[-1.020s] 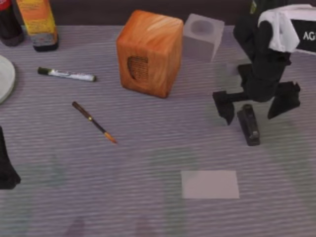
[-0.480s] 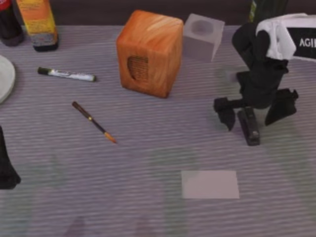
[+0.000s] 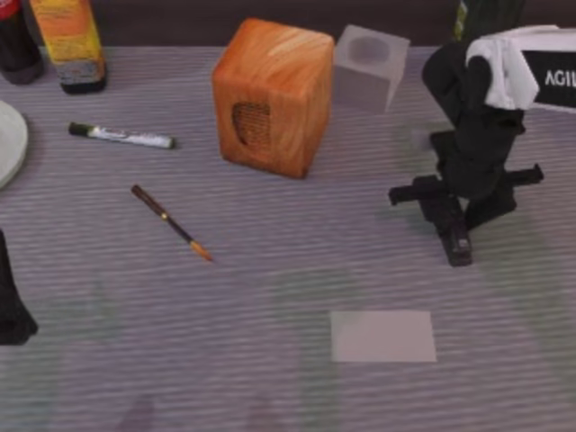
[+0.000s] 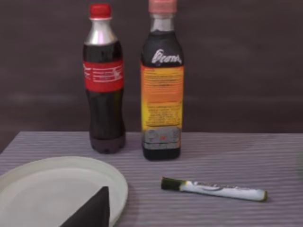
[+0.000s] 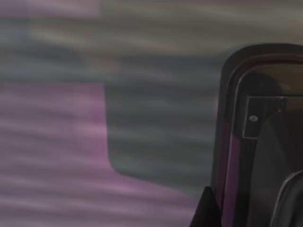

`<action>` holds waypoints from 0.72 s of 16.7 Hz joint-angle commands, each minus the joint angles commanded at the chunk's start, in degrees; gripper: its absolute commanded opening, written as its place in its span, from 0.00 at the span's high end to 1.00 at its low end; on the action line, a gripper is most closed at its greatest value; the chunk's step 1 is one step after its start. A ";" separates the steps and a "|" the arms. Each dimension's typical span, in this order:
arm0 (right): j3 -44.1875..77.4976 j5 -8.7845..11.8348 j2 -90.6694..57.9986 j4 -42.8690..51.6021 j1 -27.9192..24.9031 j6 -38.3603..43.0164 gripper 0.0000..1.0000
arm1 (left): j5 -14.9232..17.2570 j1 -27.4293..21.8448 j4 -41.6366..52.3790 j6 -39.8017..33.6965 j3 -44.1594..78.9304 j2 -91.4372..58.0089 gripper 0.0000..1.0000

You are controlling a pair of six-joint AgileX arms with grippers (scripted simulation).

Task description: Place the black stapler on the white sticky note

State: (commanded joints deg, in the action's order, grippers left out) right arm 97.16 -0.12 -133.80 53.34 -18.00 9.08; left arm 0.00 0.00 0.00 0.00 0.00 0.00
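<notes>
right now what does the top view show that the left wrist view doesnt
Only the top view shows the right gripper low over the black stapler, the white sticky note nearer the camera, the wooden block, the grey cube and the paintbrush; the left arm sits parked at the table's left edge.

Only the left wrist view shows the two bottles full height: the cola bottle's red cap and label, and the orange-labelled bottle's lettering.

Both show the marker, the white plate and those bottles.
</notes>
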 joint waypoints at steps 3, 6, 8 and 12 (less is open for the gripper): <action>0.00 0.00 0.00 0.00 0.00 0.00 1.00 | 0.00 0.00 0.00 0.00 0.00 0.00 0.00; 0.00 0.00 0.00 0.00 0.00 0.00 1.00 | 0.00 0.00 0.00 0.00 0.00 0.00 0.00; 0.00 0.00 0.00 0.00 0.00 0.00 1.00 | 0.00 0.00 0.00 0.00 0.00 0.00 0.00; 0.20 0.00 0.10 0.19 0.15 0.05 1.00 | 0.00 0.00 0.00 0.00 0.00 0.00 0.00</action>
State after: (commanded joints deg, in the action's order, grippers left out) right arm 97.36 -0.12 -133.70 53.53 -17.86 9.13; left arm 0.00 0.00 0.00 0.00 0.00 0.00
